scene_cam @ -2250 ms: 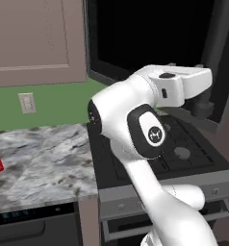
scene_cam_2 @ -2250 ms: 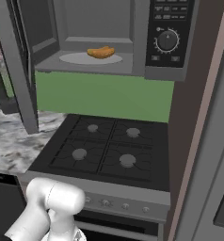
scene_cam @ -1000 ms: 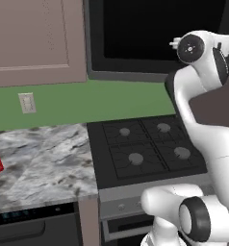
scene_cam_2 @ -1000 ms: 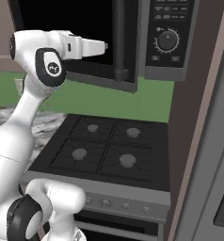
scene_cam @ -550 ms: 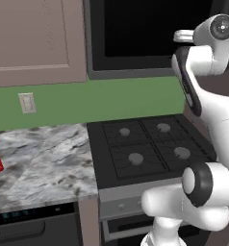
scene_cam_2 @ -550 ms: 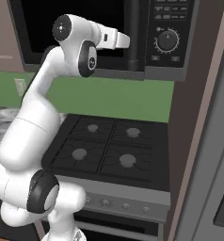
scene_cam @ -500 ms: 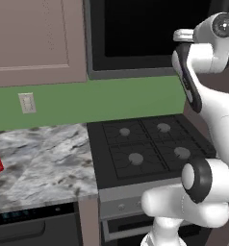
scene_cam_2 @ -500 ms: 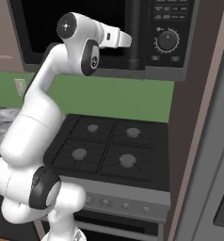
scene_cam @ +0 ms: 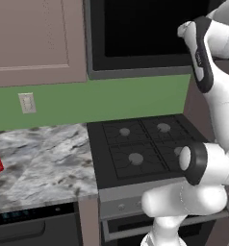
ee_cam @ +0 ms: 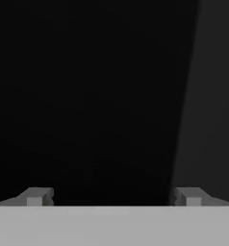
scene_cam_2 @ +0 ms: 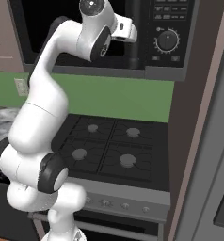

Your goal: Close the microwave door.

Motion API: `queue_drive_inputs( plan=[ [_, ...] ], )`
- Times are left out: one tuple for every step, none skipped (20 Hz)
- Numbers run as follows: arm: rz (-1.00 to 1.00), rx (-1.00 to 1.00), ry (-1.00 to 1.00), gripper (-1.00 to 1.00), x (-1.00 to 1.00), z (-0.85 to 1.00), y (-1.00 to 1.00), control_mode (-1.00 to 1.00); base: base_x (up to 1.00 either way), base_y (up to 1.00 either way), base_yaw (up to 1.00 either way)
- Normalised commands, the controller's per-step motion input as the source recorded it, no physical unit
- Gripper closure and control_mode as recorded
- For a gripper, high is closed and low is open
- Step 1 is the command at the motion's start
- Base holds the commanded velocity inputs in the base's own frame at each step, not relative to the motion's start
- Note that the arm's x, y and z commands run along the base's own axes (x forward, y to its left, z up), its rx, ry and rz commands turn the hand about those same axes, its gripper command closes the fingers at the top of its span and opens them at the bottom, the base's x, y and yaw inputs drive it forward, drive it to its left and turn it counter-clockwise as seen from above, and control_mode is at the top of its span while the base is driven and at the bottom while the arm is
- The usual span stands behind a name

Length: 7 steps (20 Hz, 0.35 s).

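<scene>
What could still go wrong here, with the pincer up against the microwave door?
1. The pincer is open, its fingertips close to the black glass of the microwave door; a further push could press hard on the window.
2. The door looks flush with the microwave, but no view shows the latch, so it may not be fully caught.
3. The hand sits close beside the bar handle; pulling back sideways could snag it.

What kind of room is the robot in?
It looks like a kitchen. There's a black gas stovetop with four burners, a microwave with a dial mounted above it, and a marble-look counter beside the stove.
</scene>
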Motion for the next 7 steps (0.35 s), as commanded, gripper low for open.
queue_drive_inputs(
  plan=[
    [0.07,0.04,0.0,-1.0,0.28,-0.06,0.07,-1.0,0.0,0.0,0.0],
    [0.03,0.0,0.0,-1.0,0.01,0.0,0.09,-1.0,0.0,0.0,0.0],
    [0.01,0.0,0.0,-1.0,0.0,0.0,0.14,-1.0,0.0,0.0,0.0],
    [0.0,0.0,0.0,-1.0,0.0,0.0,0.14,-1.0,0.0,0.0,0.0],
    [0.01,0.0,0.0,-1.0,0.0,0.0,0.04,-1.0,0.0,0.0,0.0],
    [0.0,0.0,-0.03,-1.0,0.0,0.0,0.06,-1.0,0.0,0.0,0.0],
    [0.0,0.0,-0.05,-1.0,0.0,0.0,0.07,-1.0,0.0,0.0,0.0]
  ],
)
